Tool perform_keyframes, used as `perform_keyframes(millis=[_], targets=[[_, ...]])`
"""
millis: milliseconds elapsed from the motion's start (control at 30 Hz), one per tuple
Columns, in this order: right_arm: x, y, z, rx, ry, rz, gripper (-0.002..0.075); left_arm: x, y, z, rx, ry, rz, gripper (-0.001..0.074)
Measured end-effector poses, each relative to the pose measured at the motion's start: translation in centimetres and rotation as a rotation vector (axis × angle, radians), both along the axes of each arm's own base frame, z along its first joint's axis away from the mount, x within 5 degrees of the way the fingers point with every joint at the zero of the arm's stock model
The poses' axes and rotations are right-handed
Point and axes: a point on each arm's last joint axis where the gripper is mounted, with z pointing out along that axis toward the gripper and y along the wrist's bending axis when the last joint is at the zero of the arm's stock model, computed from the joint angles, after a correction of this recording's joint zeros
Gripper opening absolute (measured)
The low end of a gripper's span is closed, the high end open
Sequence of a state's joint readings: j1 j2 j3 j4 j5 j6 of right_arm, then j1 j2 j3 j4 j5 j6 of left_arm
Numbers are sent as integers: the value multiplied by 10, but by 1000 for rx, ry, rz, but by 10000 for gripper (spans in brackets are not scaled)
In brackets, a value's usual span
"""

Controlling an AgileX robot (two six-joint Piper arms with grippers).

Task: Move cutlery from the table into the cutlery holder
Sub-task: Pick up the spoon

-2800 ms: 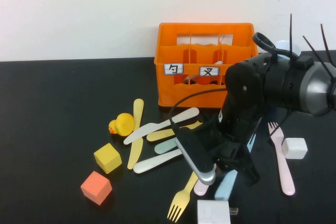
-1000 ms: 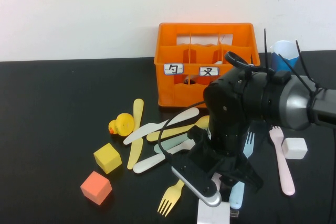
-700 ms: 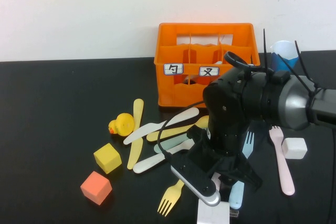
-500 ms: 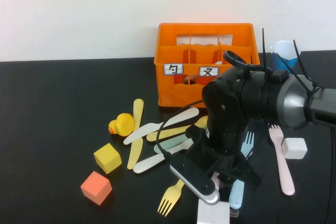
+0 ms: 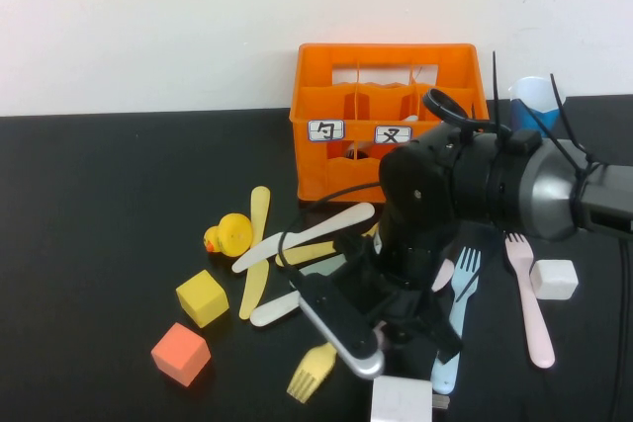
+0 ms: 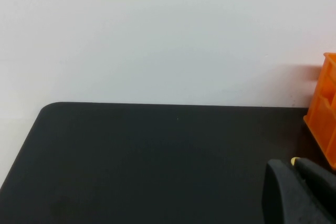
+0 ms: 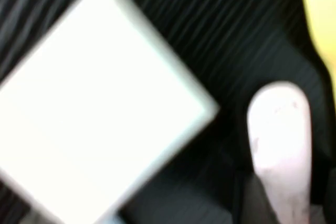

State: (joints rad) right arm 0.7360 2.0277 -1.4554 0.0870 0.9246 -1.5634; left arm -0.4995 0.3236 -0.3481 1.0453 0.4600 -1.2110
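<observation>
Right gripper: low over the table, amid the scattered cutlery at the front; its fingers are closing on the handle of a pale pink utensil, seen close up in the right wrist view.
Pink utensil, high view: its other end shows just beyond the arm's wrist, on the holder side of the gripper.
White cube: just below the right gripper, at the table's near edge; it fills much of the right wrist view.
Yellow fork: beside the gripper on the robot's left, tines toward the camera.
Blue fork: lying just to the gripper's right, with a pink fork farther right.
Cutlery holder: beyond the gripper, at the back of the table against the wall.
White knife: past the gripper toward the rubber duck.
Left gripper: only a dark edge of it shows in its own wrist view, over bare tabletop well to the left of the holder; it is shut, holding nothing.
</observation>
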Motion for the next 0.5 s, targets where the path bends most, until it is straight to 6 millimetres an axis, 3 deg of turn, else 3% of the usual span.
perform_keyframes(millis=[500], targets=[[-3, 5, -1, 33, 28, -19, 255, 0, 0, 0, 5, -1, -2, 0]])
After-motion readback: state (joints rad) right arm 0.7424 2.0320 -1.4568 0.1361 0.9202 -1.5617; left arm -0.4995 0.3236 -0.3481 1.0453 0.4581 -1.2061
